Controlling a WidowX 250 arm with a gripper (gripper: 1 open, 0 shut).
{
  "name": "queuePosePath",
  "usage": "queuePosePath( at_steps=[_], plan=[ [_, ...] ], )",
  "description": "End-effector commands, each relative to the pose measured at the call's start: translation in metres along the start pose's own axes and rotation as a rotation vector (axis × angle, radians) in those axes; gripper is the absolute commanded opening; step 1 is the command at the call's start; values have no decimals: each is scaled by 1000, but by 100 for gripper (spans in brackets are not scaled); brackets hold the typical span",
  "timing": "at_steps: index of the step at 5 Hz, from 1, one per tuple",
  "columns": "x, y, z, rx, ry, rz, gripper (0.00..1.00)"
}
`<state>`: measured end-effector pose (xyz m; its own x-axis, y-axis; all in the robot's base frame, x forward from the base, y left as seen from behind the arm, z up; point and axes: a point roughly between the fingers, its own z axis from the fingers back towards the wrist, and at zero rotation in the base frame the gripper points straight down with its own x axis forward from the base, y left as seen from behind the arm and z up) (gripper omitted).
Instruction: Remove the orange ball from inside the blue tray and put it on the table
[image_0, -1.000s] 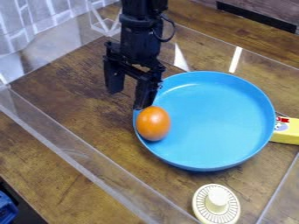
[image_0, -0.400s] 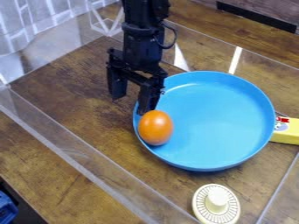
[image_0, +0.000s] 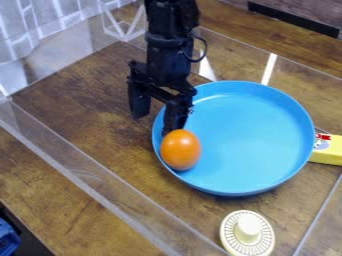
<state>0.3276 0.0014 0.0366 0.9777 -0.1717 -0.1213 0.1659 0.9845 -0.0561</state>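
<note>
Black gripper (image_0: 159, 111) wide open, holding nothing.
Small smooth orange ball (image_0: 181, 149) sits inside round blue plastic tray (image_0: 261, 135), at its near-left rim, just below the fingertips.

Soft daylight, glare on table (image_0: 80, 100), slight blur

The arm is black throughout, a slim boxy column with dark cables alongside, ending in a black two-fingered end effector (image_0: 160, 107) with flat fingers.

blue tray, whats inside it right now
Only the orange ball, sitting by the left rim of the blue tray. The rest of its floor is bare. The spot under the ball is hidden.
</note>
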Motion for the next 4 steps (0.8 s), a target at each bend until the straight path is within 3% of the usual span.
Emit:
queuePosePath(
  at_steps=[1,4],
  plan=[
    [8,-5,10,9,-46,-20,0],
    [18,15,17,29,-48,-25,0]
  ],
)
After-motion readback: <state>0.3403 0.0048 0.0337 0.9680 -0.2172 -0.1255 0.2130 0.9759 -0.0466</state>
